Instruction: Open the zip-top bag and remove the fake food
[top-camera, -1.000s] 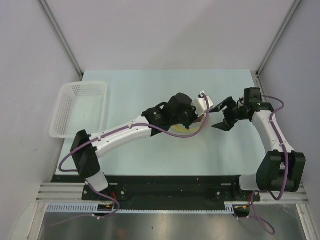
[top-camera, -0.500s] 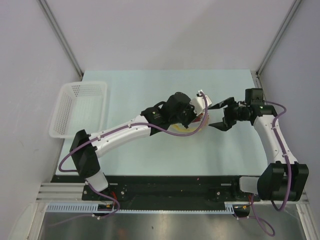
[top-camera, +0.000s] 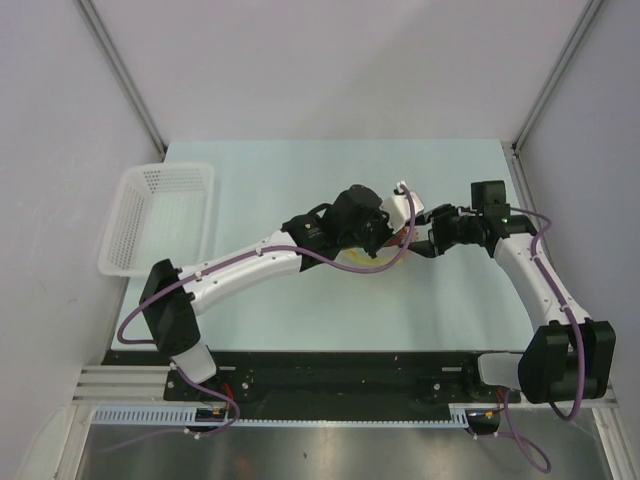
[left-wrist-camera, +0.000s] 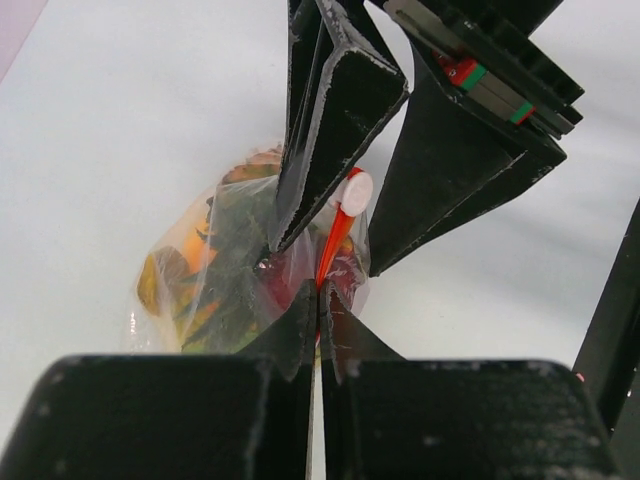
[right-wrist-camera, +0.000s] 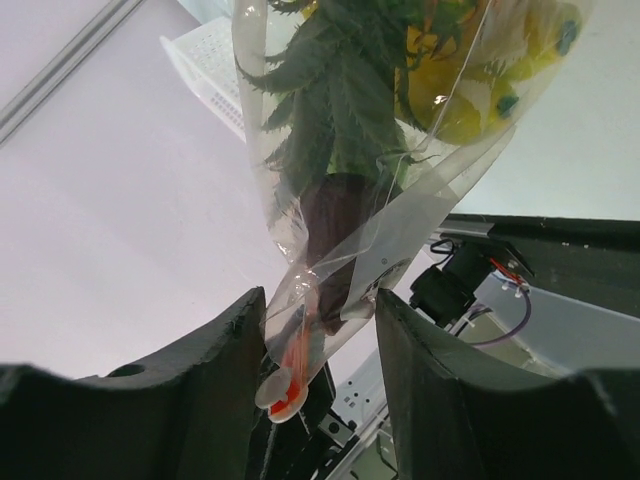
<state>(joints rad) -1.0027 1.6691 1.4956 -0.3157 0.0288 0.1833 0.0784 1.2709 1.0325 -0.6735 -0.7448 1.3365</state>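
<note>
My left pincer (left-wrist-camera: 318, 300) is pressed tight on the bag (left-wrist-camera: 240, 260), pinching the clear plastic right at its mouth, next to the orange-red zip (left-wrist-camera: 335, 235). My right pincer (right-wrist-camera: 320, 310) has come in from the other side. Its fingers are spread, one on either side of the zip end, with the little white tab (right-wrist-camera: 283, 390) poking out between them. The fingers look like they're brushing the plastic, but there's a clear gap, so I wouldn't call it a grip.

The bag sits around the middle of the desk (top-camera: 300, 310), a bit toward the right edge. From the top camera it's mostly hidden under my left wrist, with only a bit of yellow and red-orange showing. I can't tell if the bottom rests on the desk or hangs just off it.

The food (right-wrist-camera: 470, 90) is all inside: yellow bits, something orange, and a big leafy green piece (right-wrist-camera: 340, 90) with a dark reddish piece below it, near the mouth.

The white basket (top-camera: 160, 215) is over by the left edge, toward the far corner, well apart from everything.
</note>
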